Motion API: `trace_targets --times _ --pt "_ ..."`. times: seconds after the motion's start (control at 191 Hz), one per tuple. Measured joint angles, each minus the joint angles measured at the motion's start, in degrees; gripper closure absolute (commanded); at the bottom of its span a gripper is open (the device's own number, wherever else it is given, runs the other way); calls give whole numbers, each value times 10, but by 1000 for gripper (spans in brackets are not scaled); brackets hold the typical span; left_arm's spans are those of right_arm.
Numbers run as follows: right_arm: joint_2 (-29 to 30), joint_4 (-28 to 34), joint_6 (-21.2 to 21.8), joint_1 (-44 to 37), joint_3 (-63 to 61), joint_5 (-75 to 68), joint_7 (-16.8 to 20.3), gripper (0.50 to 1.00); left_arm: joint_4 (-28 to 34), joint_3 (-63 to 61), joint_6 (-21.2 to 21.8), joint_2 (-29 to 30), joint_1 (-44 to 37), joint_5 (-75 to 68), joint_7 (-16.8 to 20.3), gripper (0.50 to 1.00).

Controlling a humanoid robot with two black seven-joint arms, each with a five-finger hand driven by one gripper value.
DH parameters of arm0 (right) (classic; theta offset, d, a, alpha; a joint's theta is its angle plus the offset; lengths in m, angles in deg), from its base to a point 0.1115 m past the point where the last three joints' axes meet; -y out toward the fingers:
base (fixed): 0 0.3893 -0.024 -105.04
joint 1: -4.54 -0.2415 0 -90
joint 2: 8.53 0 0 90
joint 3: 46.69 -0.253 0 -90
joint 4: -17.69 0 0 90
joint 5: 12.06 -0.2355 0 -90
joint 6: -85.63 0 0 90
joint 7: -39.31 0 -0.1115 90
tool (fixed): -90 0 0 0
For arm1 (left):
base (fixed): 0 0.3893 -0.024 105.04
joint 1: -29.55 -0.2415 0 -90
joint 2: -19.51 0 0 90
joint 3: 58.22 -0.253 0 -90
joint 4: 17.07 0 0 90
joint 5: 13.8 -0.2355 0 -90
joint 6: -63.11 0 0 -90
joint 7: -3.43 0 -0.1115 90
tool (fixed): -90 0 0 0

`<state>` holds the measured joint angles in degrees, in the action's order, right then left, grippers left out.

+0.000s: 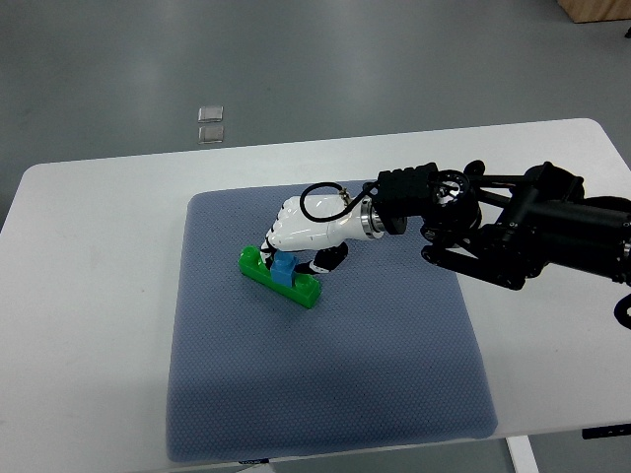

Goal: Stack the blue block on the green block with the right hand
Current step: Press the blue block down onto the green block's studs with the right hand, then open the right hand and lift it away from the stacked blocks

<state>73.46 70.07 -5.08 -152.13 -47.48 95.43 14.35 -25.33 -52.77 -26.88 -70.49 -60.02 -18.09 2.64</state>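
A long green block lies slantwise on the blue-grey mat. A small blue block sits on top of the green block near its middle. My right hand, white with dark fingertips, comes in from the right and is directly over the blocks. Its fingers are curled down around the blue block and hide part of it. I cannot tell whether the blue block rests fully on the green one.
The mat lies on a white table. Two small clear squares lie on the grey floor beyond the table's far edge. My black right arm stretches across the table's right side.
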Motion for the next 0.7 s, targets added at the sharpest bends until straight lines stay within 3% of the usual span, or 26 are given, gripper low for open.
trace_targets --times 0.287,0.355,0.444,0.7 --pt "1 0 0 3 -1 3 0 944 0 0 0 0 0 0 0 500" --pt "1 0 0 3 -1 3 0 908 0 0 0 0 0 0 0 500" --pt "2 0 0 2 -1 2 0 785 0 0 0 0 0 0 0 500" --pt "1 0 0 0 -3 -2 -1 658 0 0 0 0 0 0 0 500"
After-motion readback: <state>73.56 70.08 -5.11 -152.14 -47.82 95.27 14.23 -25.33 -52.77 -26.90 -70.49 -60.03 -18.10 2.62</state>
